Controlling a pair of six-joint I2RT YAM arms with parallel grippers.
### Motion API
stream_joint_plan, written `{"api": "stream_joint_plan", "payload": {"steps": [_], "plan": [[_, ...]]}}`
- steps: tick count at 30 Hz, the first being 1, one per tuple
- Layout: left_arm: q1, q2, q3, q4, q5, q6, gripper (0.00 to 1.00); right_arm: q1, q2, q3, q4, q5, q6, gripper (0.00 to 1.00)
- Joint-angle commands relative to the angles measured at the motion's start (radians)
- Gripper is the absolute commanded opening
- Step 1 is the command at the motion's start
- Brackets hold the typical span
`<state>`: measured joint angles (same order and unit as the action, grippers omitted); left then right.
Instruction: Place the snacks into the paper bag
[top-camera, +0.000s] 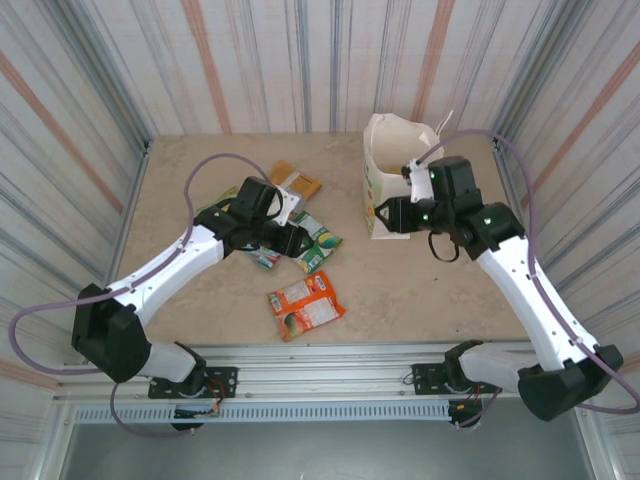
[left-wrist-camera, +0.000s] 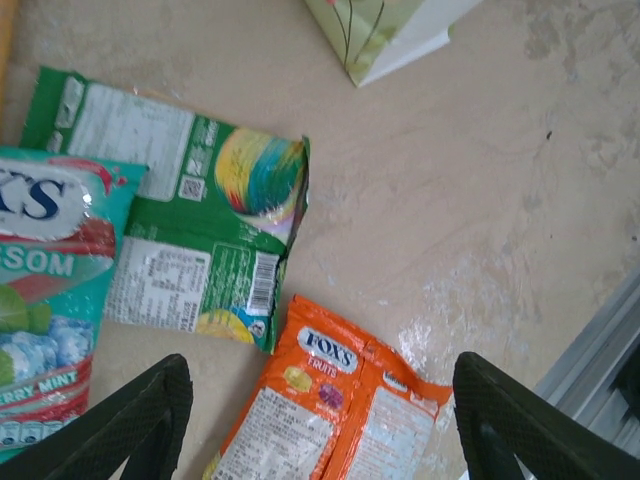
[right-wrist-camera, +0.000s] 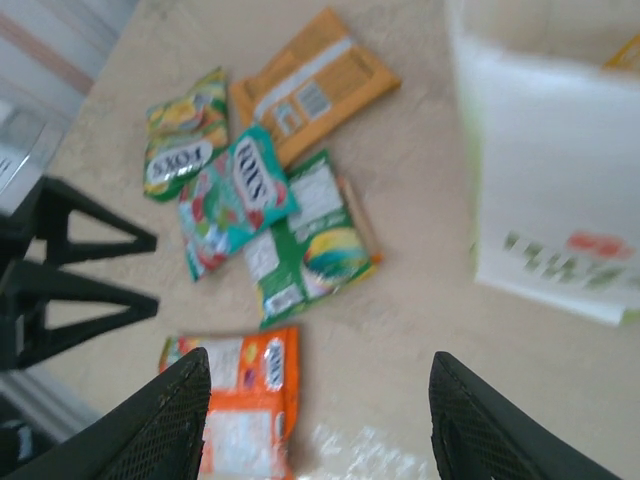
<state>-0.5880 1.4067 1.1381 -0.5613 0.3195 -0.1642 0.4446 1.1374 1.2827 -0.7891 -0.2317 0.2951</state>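
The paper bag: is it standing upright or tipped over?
Upright: the paper bag stands on its base, with its open mouth facing up toward the top camera.

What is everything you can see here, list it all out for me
orange packet: one, orange, alone, nearest the arms
green packet: one, green, back side up, middle of the cluster
teal packet: one, teal and red, overlapping the green packet
yellow packet: one, yellow-green, left of the teal packet
tan packet: one, orange-brown, far end of the cluster
bag: one, white with green lettering, upright, right half of the table
table: one, beige
left gripper: one, black, open, over the packets
right gripper: one, black, open, by the bag's front
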Motion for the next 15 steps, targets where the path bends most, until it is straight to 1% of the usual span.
{"api": "stream_joint_plan", "payload": {"steps": [1, 3, 6, 8, 12, 15], "plan": [[0.009, -0.006, -0.049, 0.005, 0.046, 0.020, 0.72, 0.075, -0.075, -0.060, -0.068, 0.059, 0.109, 0.58], [0.016, 0.004, -0.057, 0.004, 0.067, 0.021, 0.70, 0.121, -0.124, -0.111, -0.076, 0.086, 0.156, 0.58], [0.017, 0.018, -0.089, 0.001, 0.084, 0.025, 0.70, 0.186, -0.194, -0.204, -0.049, 0.097, 0.230, 0.58], [0.019, 0.032, -0.111, 0.002, 0.099, 0.016, 0.70, 0.226, -0.214, -0.261, -0.034, 0.103, 0.271, 0.58], [0.019, 0.075, -0.148, -0.018, 0.149, -0.010, 0.68, 0.304, -0.198, -0.354, 0.015, 0.104, 0.363, 0.58], [0.020, 0.105, -0.166, -0.045, 0.145, -0.017, 0.69, 0.374, -0.158, -0.414, 0.111, 0.079, 0.431, 0.58]]}}
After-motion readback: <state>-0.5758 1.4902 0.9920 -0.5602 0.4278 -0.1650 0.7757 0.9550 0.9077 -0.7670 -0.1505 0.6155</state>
